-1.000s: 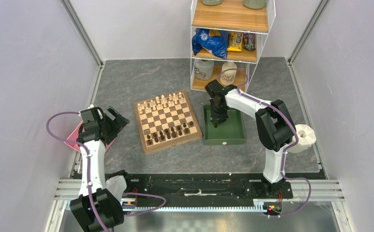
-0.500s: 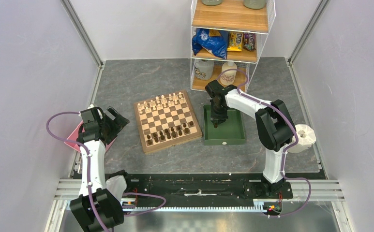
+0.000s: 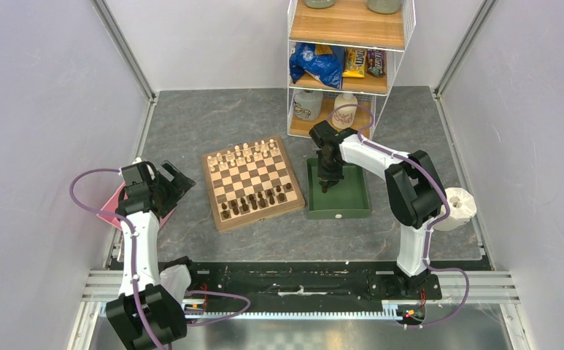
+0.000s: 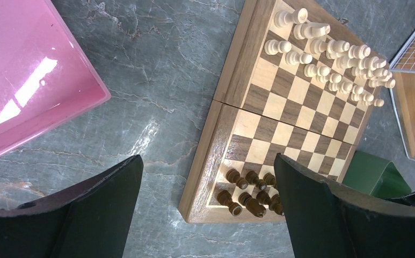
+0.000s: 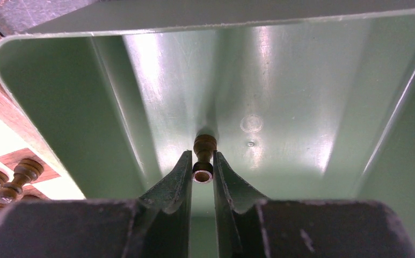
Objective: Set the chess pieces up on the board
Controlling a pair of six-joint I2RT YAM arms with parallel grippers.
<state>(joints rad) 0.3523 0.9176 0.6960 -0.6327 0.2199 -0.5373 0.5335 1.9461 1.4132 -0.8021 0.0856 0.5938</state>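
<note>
The board (image 3: pixel 252 182) lies mid-table, with cream pieces on its far rows and several dark-brown chess pieces (image 3: pixel 258 200) on its near rows. It also shows in the left wrist view (image 4: pixel 291 113), with dark pieces (image 4: pixel 248 191) at its near corner. My right gripper (image 5: pixel 203 161) is down inside the dark-green tray (image 5: pixel 301 107), shut on one dark-brown chess piece (image 5: pixel 204 156), top toward the camera. In the top view the right gripper (image 3: pixel 326 184) is over the tray's left part. My left gripper (image 4: pixel 208 215) is open and empty, left of the board above the table.
A pink tray (image 3: pixel 112 207) sits at the left edge by the left arm. A white wire shelf (image 3: pixel 348 65) with snack packs and bottles stands behind the green tray (image 3: pixel 355 197). A white roll (image 3: pixel 460 206) lies at the right.
</note>
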